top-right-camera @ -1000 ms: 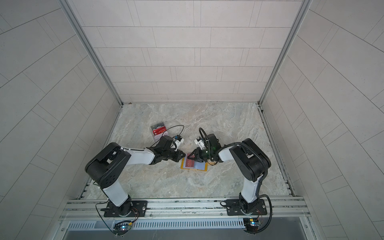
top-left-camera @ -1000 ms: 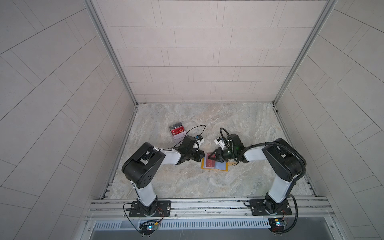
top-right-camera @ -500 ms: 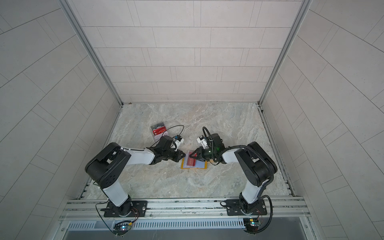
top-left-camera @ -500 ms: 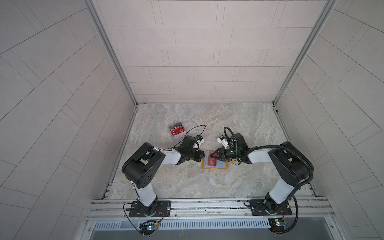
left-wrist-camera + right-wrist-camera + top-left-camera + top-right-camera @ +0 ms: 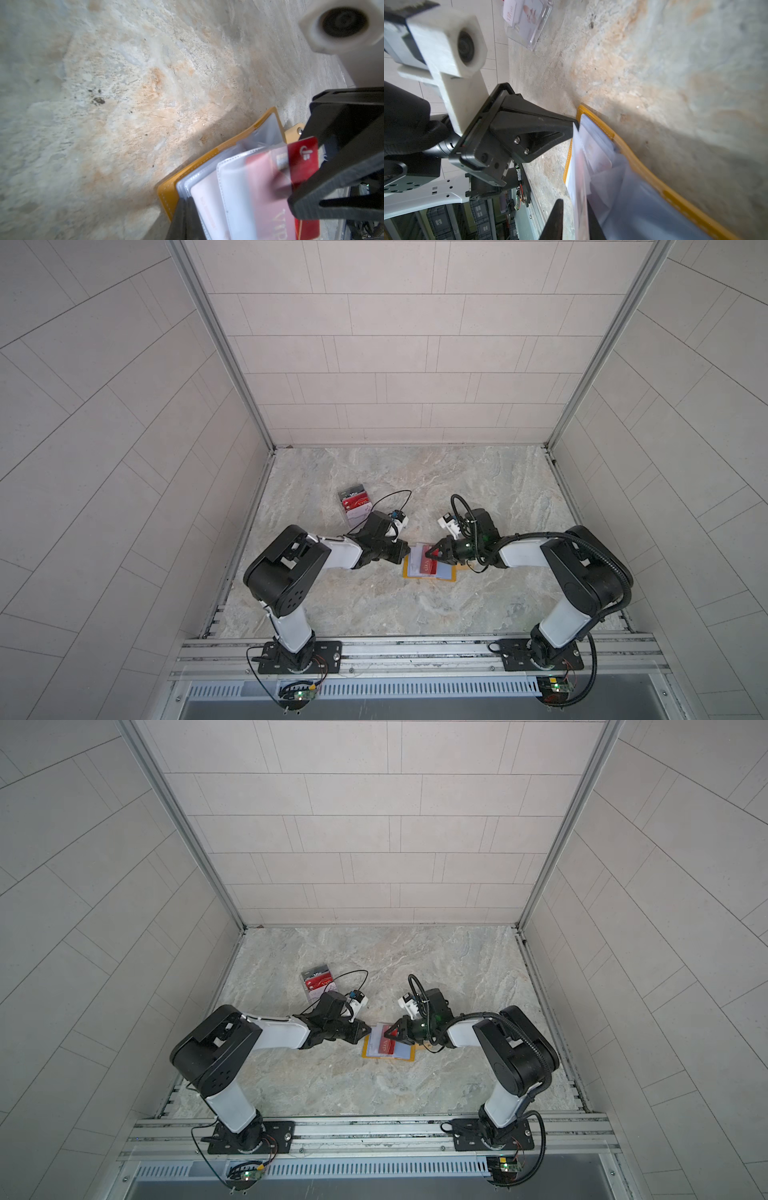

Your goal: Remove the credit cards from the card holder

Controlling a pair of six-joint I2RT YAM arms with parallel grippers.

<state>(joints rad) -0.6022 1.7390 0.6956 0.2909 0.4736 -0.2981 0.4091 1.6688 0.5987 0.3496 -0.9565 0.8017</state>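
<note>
While sleeves [image 5: 234,187] partly cover credit cards [image 5: 303,159], the box [image 5: 354,504] stands apart.

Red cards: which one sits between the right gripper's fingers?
The red card sticking out of the yellow card holder's clear sleeve; the other red card lies in the acrylic box, untouched.

I work inside 3 walls [image 5: 395,344] of pale beige rectangular tiles, met by 2 aluminium corner posts [image 5: 224,352]. Under me lies a marbled grey floor [image 5: 478,472] with tan veins; an aluminium rail [image 5: 415,649] borders its near edge. Light falls soft and even.
</note>
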